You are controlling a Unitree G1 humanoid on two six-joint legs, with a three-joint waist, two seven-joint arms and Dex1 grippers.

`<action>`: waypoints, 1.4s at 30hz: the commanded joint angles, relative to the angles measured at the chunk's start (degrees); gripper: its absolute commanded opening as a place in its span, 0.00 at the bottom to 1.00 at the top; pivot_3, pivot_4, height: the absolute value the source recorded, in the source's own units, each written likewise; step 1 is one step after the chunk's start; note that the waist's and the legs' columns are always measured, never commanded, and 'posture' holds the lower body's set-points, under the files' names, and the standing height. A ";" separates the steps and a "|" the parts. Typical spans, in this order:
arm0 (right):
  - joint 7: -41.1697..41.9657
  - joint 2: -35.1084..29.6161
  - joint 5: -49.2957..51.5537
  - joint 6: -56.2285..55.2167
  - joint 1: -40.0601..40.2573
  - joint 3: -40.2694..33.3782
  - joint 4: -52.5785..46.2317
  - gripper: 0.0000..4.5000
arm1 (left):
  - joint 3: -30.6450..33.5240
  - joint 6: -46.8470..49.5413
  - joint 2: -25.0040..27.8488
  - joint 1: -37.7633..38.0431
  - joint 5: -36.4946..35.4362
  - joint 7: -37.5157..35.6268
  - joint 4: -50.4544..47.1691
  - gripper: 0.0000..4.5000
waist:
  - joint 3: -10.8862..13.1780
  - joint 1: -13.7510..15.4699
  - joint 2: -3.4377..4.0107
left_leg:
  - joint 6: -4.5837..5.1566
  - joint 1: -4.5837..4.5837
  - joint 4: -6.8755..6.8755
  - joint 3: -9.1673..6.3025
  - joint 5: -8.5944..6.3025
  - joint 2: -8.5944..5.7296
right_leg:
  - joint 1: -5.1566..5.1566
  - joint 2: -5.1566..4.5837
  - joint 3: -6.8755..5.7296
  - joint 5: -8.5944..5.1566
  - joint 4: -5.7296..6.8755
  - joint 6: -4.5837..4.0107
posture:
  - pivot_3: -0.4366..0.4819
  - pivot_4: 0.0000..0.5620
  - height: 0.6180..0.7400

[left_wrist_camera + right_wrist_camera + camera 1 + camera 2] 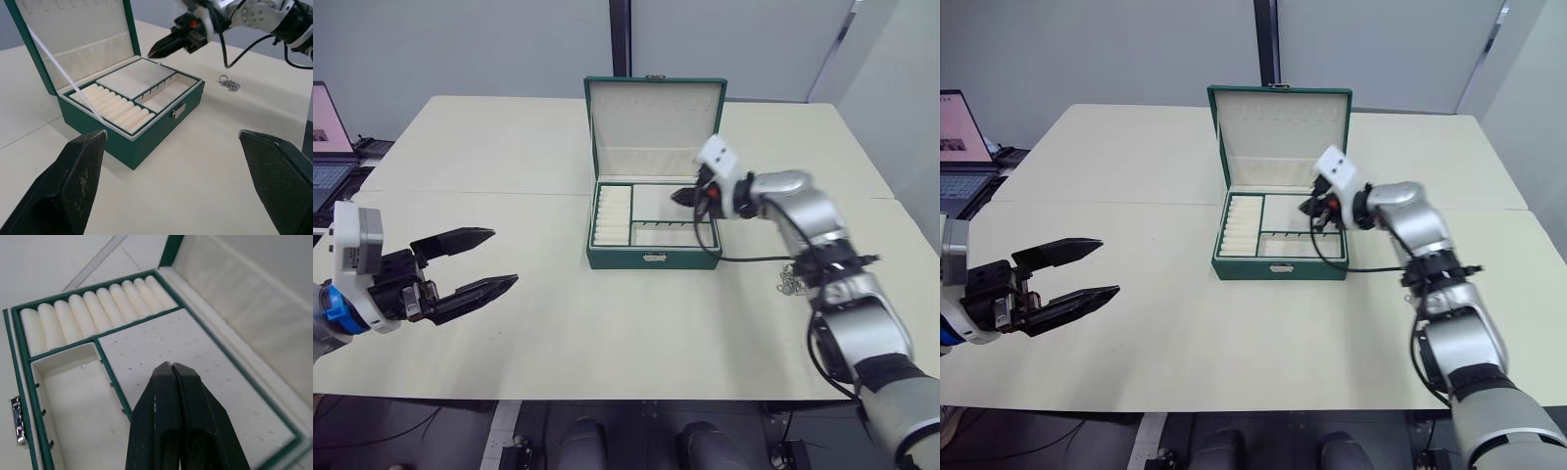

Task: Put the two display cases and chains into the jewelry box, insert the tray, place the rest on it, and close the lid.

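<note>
- The tray (128, 95) already sat in the jewelry box (653, 257), its ring rolls and shallow compartments bare, so the step in hand looked to be placing the rest.
- The right pincer (172, 369) hovered with its fingers pressed together and nothing between them, just above the tray's large flat compartment.
- The linked silver rings (229, 83) lay on the table (607, 323), behind that pincer and back along its own arm, outside the box.
- The lid (654, 117) stood upright beyond the right pincer's tips.
- The left pincer (470, 264) hung with fingers wide apart, well clear of the box.
- Next, I judged, the right pincer needed to withdraw, part its fingers, and reach the rings.
</note>
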 commanded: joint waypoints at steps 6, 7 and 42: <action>2.77 -15.06 17.32 23.82 22.95 -11.06 -40.19 0.05 | -0.68 -1.89 0.07 -0.26 1.09 -2.63 1.03 1.00 | -0.01 0.28 -0.02 | 0.13 0.02 0.00 0.06 -0.07 -0.02 | 0.03 0.01 0.11 0.00 0.01 0.00 | 0.48 0.27 1.00; 3.11 -16.34 20.62 27.17 27.79 -14.00 -44.98 0.10 | -0.69 -2.02 -0.23 0.76 1.15 -3.00 0.66 1.00 | -0.01 0.20 -0.02 | 0.13 0.06 0.00 0.10 -0.08 -0.02 | 0.06 0.01 0.15 0.00 0.00 0.00 | 0.48 0.27 1.00; -26.69 -11.02 23.21 25.79 61.95 -34.69 -47.87 0.99 | -17.77 0.73 -0.20 -14.40 -1.24 -6.80 -1.24 1.00 | -0.20 0.61 -0.41 | 0.13 0.05 0.04 0.05 -0.08 -0.09 | 0.09 0.06 0.22 0.00 -0.03 0.01 | 0.48 0.27 1.00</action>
